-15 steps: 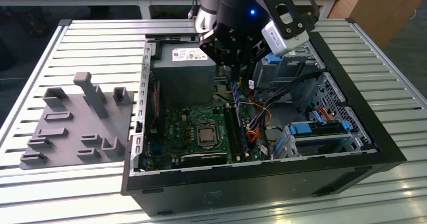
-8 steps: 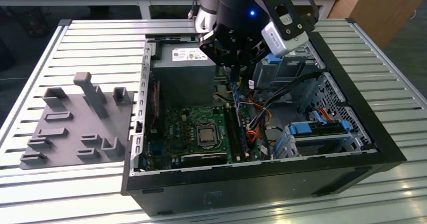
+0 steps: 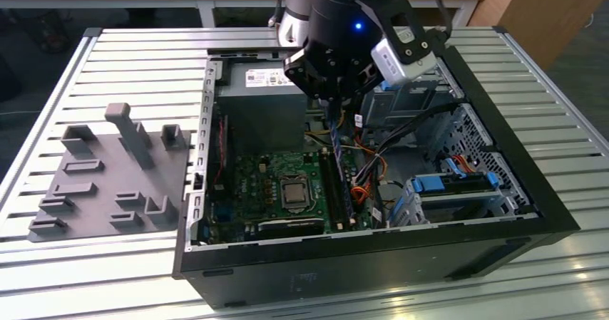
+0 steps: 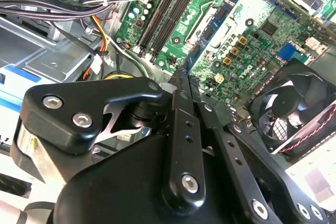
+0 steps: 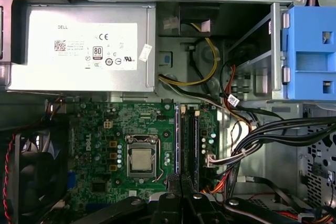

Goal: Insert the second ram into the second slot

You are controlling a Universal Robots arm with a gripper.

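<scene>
Overhead, tool [image 4: 182, 74] above memory slots [image 5: 188, 145], cable bundle [image 5: 273, 132] beside, fan [image 4: 291, 114] near

Bright, even overhead light fills the exterior view. The slatted metal table [image 3: 105, 56] throws pale glare near the front, while the computer case [image 3: 381, 263] interior lies shaded. In the second wrist view the pincer [image 4: 181, 74] reads dark against a well-lit motherboard [image 4: 236, 30], with one edge blown out white.
</scene>
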